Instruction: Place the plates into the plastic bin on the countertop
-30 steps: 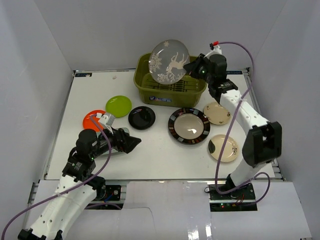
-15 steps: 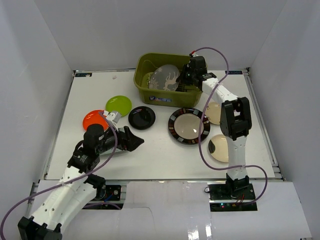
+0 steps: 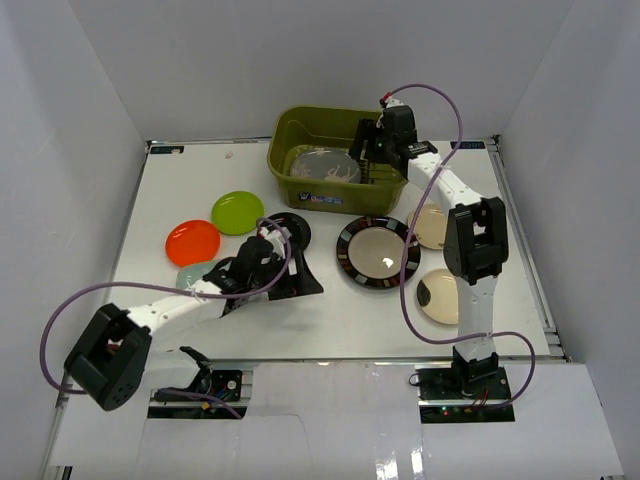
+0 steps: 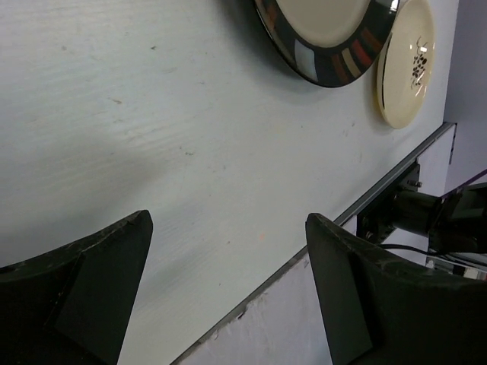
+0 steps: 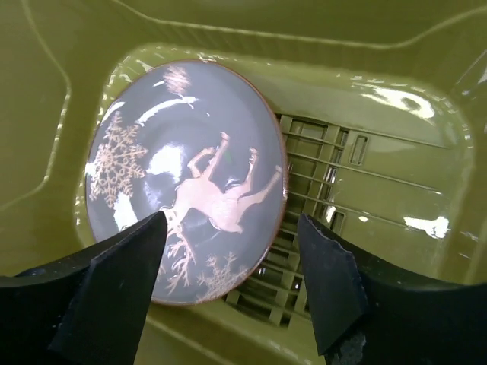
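Note:
The grey deer-print plate lies tilted inside the olive plastic bin. My right gripper hangs open just above the plate's near edge, holding nothing. On the white countertop are the orange plate, the lime plate and the black plate, which my left arm partly covers. The large dark-rimmed plate and two beige plates lie to the right. My left gripper is open and empty, low over bare countertop beside the black plate.
A pale round thing lies beside my left arm, under the orange plate. White walls close the countertop at the back and sides. The near edge of the countertop runs just ahead of my left fingers.
My right gripper brought the deer plate down from above the bin into it and opened, letting it go. My left arm moved down and right, past the black plate.

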Available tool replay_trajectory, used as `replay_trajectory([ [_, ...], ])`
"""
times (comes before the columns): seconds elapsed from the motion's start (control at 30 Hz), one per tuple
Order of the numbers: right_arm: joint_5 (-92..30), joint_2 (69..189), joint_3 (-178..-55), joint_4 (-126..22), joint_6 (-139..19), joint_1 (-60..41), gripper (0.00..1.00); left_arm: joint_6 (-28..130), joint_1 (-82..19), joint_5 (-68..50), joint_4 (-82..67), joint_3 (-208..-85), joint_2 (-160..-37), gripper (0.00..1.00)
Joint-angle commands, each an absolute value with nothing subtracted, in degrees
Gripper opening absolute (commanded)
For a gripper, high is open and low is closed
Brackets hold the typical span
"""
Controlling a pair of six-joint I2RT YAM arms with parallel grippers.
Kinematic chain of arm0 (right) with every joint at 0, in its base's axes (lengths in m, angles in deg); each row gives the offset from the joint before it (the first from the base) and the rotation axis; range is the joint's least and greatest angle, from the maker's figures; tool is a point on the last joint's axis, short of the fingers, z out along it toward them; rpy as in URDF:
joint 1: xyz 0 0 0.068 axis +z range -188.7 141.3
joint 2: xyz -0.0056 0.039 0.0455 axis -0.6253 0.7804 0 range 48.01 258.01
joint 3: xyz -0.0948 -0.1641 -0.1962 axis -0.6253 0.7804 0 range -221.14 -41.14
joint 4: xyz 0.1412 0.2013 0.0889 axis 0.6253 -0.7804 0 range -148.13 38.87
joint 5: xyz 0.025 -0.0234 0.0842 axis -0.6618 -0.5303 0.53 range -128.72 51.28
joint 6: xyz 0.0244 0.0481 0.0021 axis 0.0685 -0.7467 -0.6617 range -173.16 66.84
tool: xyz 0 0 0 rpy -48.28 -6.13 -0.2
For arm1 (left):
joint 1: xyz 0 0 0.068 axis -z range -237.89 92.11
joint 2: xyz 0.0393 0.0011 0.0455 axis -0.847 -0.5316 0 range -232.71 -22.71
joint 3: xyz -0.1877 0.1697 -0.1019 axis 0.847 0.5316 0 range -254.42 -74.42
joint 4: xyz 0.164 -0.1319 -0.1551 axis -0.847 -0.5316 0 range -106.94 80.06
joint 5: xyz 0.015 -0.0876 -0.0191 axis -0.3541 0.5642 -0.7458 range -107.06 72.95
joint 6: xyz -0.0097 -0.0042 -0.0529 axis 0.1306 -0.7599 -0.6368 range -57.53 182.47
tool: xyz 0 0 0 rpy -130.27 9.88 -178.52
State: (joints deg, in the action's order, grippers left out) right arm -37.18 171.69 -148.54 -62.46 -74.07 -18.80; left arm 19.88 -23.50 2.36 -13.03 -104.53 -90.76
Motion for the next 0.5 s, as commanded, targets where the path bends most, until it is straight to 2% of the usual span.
replay_trajectory([
  [0.0, -36.79, 162.9, -149.96, -61.33, -71.53, -18.75, 0.78, 16.68, -17.48, -4.65, -6.25, -110.43, -95.65, 0.92],
  [0.1, -33.19, 156.84, -147.15, -60.45, -72.58, -18.67, 0.79, 15.71, -15.09, -9.3, -4.06, -112.56, -101.35, 0.89],
  [0.23, -28.0, 139.45, -125.3, -49.4, -76.97, -18.32, 0.79, 11.85, -13.07, -13.18, 1.74, -113.88, -107.08, 0.85],
  [0.47, -25.89, 114.57, -93.51, -38.23, -82.78, -15.42, 0.69, 8.07, -11.4, -23.98, 7.54, -117.04, -116.82, 0.78],
])
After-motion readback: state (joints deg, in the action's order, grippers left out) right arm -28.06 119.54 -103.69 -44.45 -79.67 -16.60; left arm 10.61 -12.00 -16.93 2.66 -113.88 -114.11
